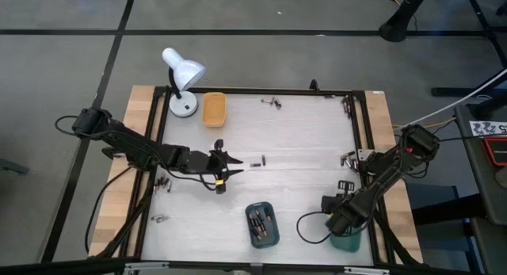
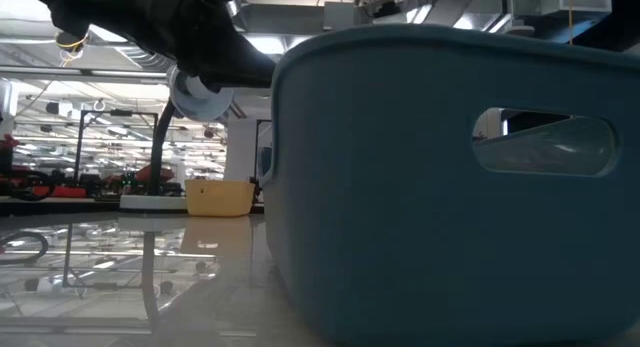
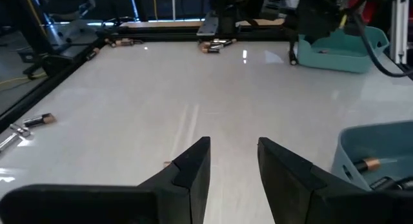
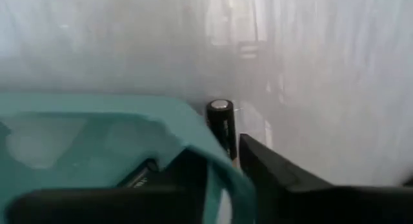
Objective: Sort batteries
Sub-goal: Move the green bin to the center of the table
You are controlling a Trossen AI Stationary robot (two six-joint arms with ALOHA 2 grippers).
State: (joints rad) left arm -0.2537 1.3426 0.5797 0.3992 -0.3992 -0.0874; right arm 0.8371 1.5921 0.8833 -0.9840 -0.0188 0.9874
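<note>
Left claw (image 1: pixel 231 166): dark, two-fingered, parted and empty, raised over mid-tabletop (image 1: pixel 301 148). Nearest loose small dark cylindrical batteries (image 1: pixel 259 160) lie just beyond its tips.

Right claw (image 4: pixel 222 169): straddling the green plastic tray's (image 4: pixel 97 114) rim, one battery (image 4: pixel 221 124) at its fingers; whether gripped, cannot tell.

Dark teal rectangular tray (image 1: pixel 262 224): holds several batteries.

Step judged: closing on the green tray's rim. Next: close the right claw, shift the green tray.

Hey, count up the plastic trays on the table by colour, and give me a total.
Orange tray: 1
Dark teal tray: 1
Green tray: 1
Total: 3
</note>
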